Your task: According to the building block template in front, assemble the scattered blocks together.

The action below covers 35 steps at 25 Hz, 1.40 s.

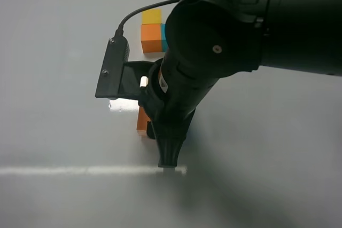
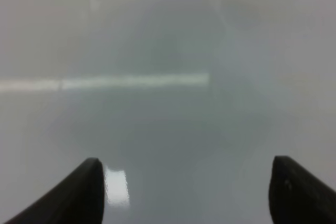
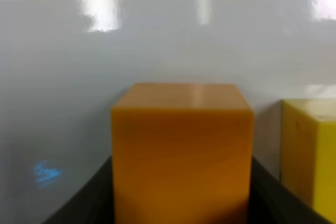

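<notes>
Two end effectors show. The left end effector (image 2: 186,160) stands wide over the bare grey desk (image 1: 53,132), with nothing between its fingers. The right end effector (image 3: 181,158) is narrowed onto one orange cube (image 3: 181,129), a dark finger against each side. The cube is plain, matte and sharp-edged, and lies under the arm near the middle of the desk. One yellow cube (image 3: 310,150) of like size stands just beside it, a sliver of desk between them. A small white label (image 1: 162,83) on the right arm (image 1: 256,20) carries print (too small to read). Farthest off lies the template (image 1: 152,33): three joined cubes in an L, bright yellow behind orange, teal at the orange one's right, partly hidden by the arm.
</notes>
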Motion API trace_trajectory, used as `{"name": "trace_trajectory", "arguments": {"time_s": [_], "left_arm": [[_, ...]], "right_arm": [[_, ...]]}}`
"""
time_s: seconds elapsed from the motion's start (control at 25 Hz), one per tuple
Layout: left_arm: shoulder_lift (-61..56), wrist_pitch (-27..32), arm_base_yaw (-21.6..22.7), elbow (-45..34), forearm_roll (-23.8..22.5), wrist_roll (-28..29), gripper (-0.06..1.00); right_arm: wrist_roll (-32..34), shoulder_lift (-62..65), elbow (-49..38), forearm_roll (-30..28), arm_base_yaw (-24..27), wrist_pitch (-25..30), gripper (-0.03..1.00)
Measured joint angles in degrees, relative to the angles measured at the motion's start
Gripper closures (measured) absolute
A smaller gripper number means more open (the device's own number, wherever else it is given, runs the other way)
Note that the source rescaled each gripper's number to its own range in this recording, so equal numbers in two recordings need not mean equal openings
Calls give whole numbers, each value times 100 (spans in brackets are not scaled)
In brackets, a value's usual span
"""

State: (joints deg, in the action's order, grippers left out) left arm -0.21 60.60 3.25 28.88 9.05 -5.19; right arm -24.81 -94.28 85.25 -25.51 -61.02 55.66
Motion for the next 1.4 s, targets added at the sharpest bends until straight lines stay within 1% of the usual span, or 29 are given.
{"name": "trace_trajectory", "arguments": {"time_s": [1.4], "left_arm": [[0,0,0,0,0,9,2]], "right_arm": [[19,-153,0,-3,0,-27,68]]}}
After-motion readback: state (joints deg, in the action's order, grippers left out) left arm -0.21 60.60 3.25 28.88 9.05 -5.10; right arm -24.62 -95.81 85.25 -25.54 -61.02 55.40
